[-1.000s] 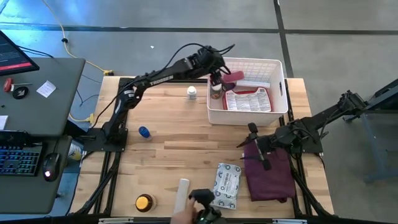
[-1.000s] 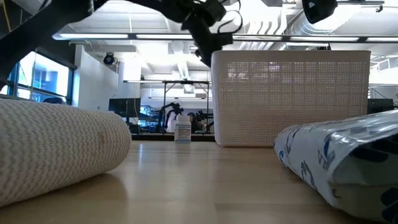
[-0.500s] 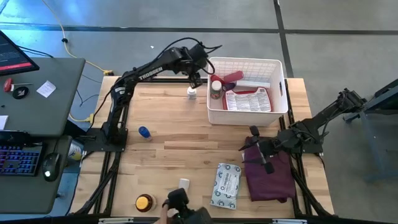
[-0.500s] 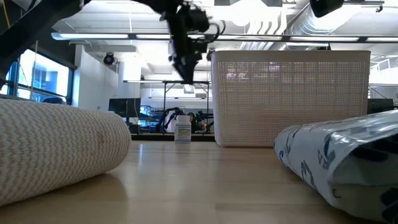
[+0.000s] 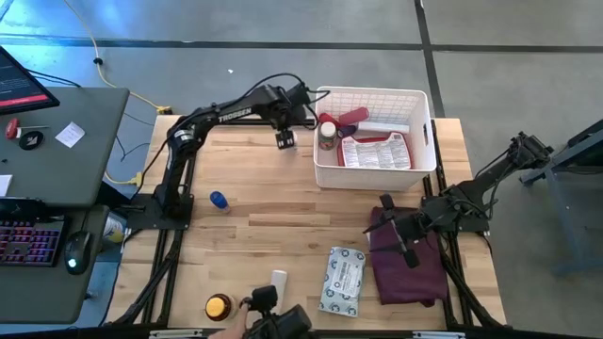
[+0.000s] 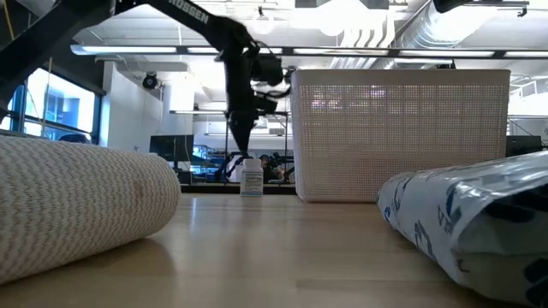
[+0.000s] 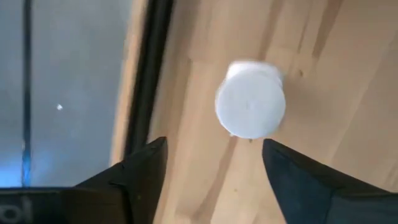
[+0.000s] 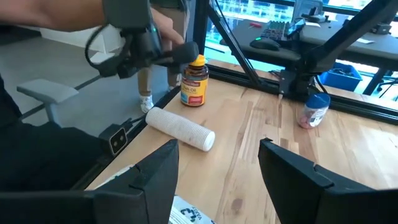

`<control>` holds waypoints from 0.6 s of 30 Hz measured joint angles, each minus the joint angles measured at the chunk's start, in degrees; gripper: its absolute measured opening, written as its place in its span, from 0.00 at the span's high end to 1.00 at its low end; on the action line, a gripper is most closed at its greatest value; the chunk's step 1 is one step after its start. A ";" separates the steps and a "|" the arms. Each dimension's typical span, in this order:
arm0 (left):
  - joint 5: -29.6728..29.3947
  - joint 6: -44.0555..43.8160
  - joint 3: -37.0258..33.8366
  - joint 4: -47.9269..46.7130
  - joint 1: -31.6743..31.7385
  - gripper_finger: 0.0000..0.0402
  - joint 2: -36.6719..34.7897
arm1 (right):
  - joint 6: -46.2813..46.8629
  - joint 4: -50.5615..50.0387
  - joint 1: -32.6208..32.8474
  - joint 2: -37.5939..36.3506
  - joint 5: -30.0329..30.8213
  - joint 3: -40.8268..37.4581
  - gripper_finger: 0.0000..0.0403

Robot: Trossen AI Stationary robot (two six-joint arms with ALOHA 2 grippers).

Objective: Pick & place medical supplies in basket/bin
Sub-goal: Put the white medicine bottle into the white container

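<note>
A small white bottle (image 6: pixel 251 179) stands upright on the table, left of the white lattice basket (image 5: pixel 421 132). My left gripper (image 7: pixel 211 155) hangs open just above it, pointing down, a finger on either side of the white cap (image 7: pixel 250 107) without touching. In the high view this gripper (image 5: pixel 285 138) covers the bottle. The basket holds a red first-aid case (image 5: pixel 375 151), a brown bottle (image 5: pixel 327 133) and a pink tube (image 5: pixel 352 117). My right gripper (image 5: pixel 384 224) waits open over the maroon cloth (image 5: pixel 410 264).
On the table lie a blue-capped bottle (image 5: pixel 219 200), an orange-lidded bottle (image 5: pixel 219 307), a white roll (image 5: pixel 278 281) and a grey-white packet (image 5: pixel 341 281). A person's hand with a dark tool (image 5: pixel 273 322) is at the near edge beside the roll.
My left gripper has left the basket's left wall, gone toward the table's left edge and down, and tipped to point down over the small white bottle. At the near edge the person's hand with the tool has shifted leftward by the roll.
</note>
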 joint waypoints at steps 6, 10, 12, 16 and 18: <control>-4.48 0.35 -4.80 8.92 0.19 0.11 0.02 | 0.00 -0.05 0.02 0.00 -0.15 0.00 0.48; -3.95 2.25 -4.84 11.60 -0.02 0.02 0.01 | 0.00 -0.30 0.02 0.00 -0.17 0.00 0.48; -3.12 2.51 -4.84 11.13 -0.28 0.01 0.01 | 0.00 -0.52 0.00 0.00 -0.18 0.00 0.48; -3.07 3.37 -4.86 8.69 -0.36 0.04 -0.50 | 0.00 -0.74 0.00 0.00 -0.17 0.00 0.48; -3.18 3.53 -4.84 8.20 -0.36 0.05 -0.64 | 0.00 -0.81 0.00 0.00 -0.20 0.00 0.48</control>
